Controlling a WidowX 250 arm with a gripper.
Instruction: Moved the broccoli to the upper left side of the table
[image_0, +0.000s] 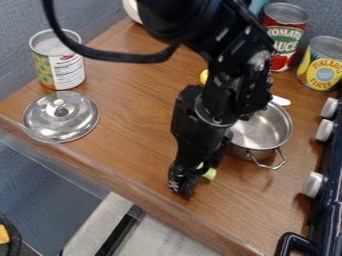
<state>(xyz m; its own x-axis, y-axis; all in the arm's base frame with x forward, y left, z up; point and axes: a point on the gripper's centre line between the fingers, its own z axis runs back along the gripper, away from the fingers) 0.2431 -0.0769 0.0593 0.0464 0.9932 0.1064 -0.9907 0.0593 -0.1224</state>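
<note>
**Gripper Positioned at Broccoli, Near Front Table Edge**

The black arm (220, 85) is extending into the camera view from the top, and a black cable (113, 55) is looping out to its left. The gripper (183, 186) is pointing down over the wooden table (127, 135), near the front edge. Its degree of opening cannot be determined from this angle, nor can it be confirmed whether it is holding anything.

The broccoli (210, 174) is lying at the right side of the gripper's lower end, between that end and the metal pot; a pale green part is showing, and the arm assembly is hiding the rest.

The pot (260, 131) is standing to the right, the arm covering part of its left side. A metal lid (61, 116) is lying at the left, knob up, with an opened can (59, 62) standing just behind it. A tomato sauce can (283, 37) and a pineapple can (322, 65) are standing upright at the upper right. A dark stove unit (328, 195) with white knobs is occupying the right edge.
</note>
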